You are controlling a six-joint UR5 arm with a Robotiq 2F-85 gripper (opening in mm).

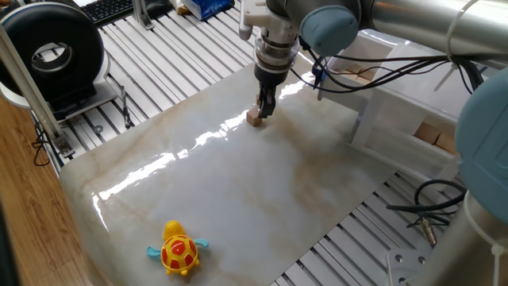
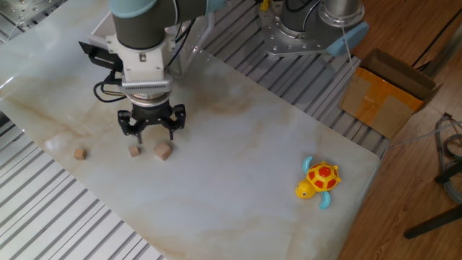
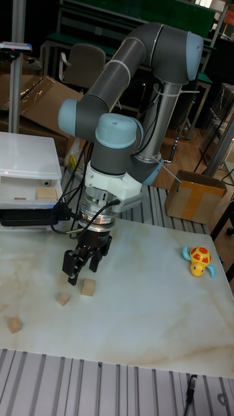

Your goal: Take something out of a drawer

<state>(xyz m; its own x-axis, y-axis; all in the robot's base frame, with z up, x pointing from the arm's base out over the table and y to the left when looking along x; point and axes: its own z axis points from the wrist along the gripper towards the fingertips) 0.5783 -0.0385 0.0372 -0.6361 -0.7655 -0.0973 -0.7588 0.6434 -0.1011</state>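
Note:
The pale tan wooden block (image 2: 163, 150) lies by itself on the marble table (image 2: 238, 152), with nothing holding it. My gripper (image 2: 151, 128) hangs just above and slightly behind it, fingers spread open and empty. The tall fixed view shows the same: the gripper (image 3: 81, 269) sits a little above the block (image 3: 88, 286). In one fixed view the block (image 1: 255, 118) lies beside the fingertips of the gripper (image 1: 266, 106). The drawer (image 3: 19, 188) stands pulled out of the white unit at the left, with tan pieces inside.
Two smaller brown cubes (image 2: 133, 151) (image 2: 80, 154) lie left of the block. A yellow and red toy turtle (image 2: 318, 182) sits near the table's far corner. The white drawer unit (image 1: 397, 111) stands beside the table, and a cardboard box (image 2: 386, 97) is on the floor.

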